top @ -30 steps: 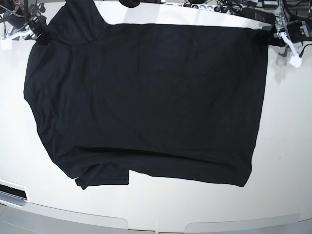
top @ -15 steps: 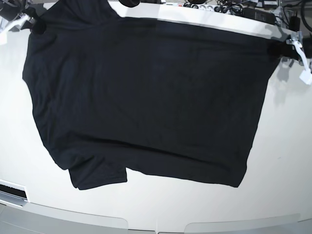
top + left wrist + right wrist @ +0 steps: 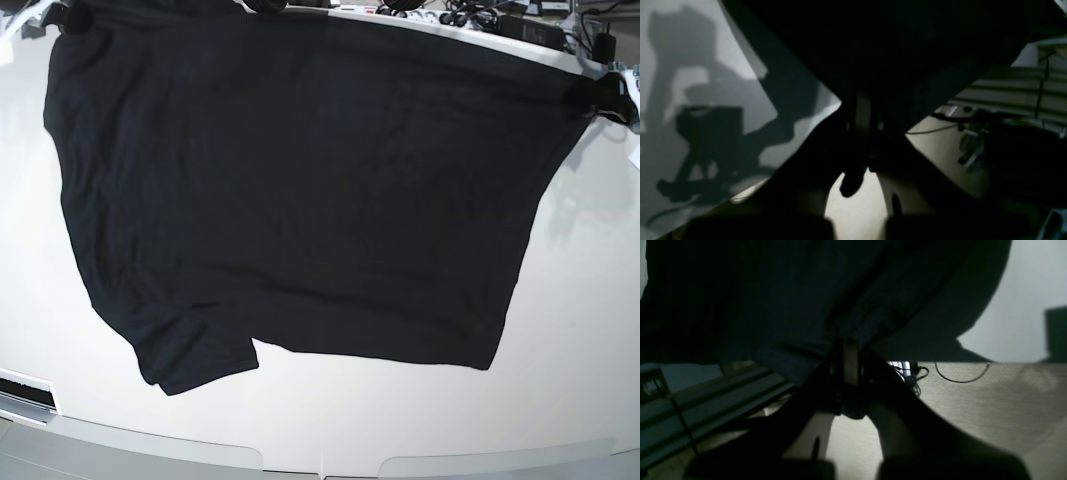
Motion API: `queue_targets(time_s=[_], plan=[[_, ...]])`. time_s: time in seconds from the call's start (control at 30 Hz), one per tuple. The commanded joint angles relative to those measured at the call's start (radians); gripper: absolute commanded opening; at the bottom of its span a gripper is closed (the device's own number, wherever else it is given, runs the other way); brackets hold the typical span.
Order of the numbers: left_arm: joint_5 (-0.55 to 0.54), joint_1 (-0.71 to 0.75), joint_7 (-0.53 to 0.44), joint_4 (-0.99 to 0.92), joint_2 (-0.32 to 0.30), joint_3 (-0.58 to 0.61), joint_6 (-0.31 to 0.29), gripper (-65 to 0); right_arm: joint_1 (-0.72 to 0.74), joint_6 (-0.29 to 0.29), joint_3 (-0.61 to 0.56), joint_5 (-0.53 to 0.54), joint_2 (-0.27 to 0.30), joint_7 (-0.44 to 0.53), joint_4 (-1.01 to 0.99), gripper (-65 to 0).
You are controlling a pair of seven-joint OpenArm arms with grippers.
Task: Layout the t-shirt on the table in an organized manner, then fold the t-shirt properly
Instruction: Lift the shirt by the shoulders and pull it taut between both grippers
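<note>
Two grippers held the black t-shirt (image 3: 290,190) by its far corners, one at each upper end of the base view. The left gripper (image 3: 590,97), at that view's right, had its jaws pinched together on the shirt's corner, and in the left wrist view the same gripper (image 3: 862,110) showed both jaws clamped on a bunched edge of dark cloth (image 3: 880,46) that spread away above them. The right gripper (image 3: 70,18), at the base view's upper left, was likewise clamped on the opposite corner; its own camera showed the gripper (image 3: 850,353) shut tight on a hemmed fold of the shirt (image 3: 800,300). Between the two grips the far edge of the shirt ran nearly straight and taut. Most of the fabric lay spread over the white counter (image 3: 580,330), reaching toward the near edge, with one sleeve (image 3: 195,355) folded at the lower left. Cables (image 3: 450,15) lay beyond the counter's far edge.
</note>
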Motion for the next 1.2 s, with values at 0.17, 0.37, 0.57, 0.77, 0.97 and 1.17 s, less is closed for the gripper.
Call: queue_targets(time_s=[0.17, 0.37, 0.57, 0.77, 0.97, 1.17], plan=[[-0.017, 0.114, -0.01, 0.097, -0.023, -0.151, -0.008, -65.0, -0.1, 0.005, 0.01, 0.017, 0.014, 0.01, 0.097, -65.0], [-0.059, 0.201, -0.009, 0.121, -0.016, -0.241, -0.008, -65.0, -0.159, 0.005, 0.01, 0.023, 0.014, -0.006, 0.153, -65.0], [-0.072, 0.216, 0.017, 0.121, 0.025, -0.253, -0.008, -65.0, -0.191, 0.005, 0.01, 0.087, 0.014, -0.027, 0.276, -65.0], [-0.074, 0.244, 0.042, 0.121, 0.072, -0.253, -0.008, -65.0, -0.186, 0.005, 0.01, 0.023, 0.015, -0.023, 0.369, -65.0], [-0.079, 0.317, 0.042, 0.122, 0.086, -0.272, -0.008, -65.0, -0.186, 0.005, 0.01, -0.015, 0.016, -0.024, 0.378, -65.0], [-0.123, 0.361, 0.09, 0.142, 0.142, -0.326, -0.008, -65.0, -0.186, 0.005, 0.012, -0.015, 0.018, -0.024, 0.378, -65.0]])
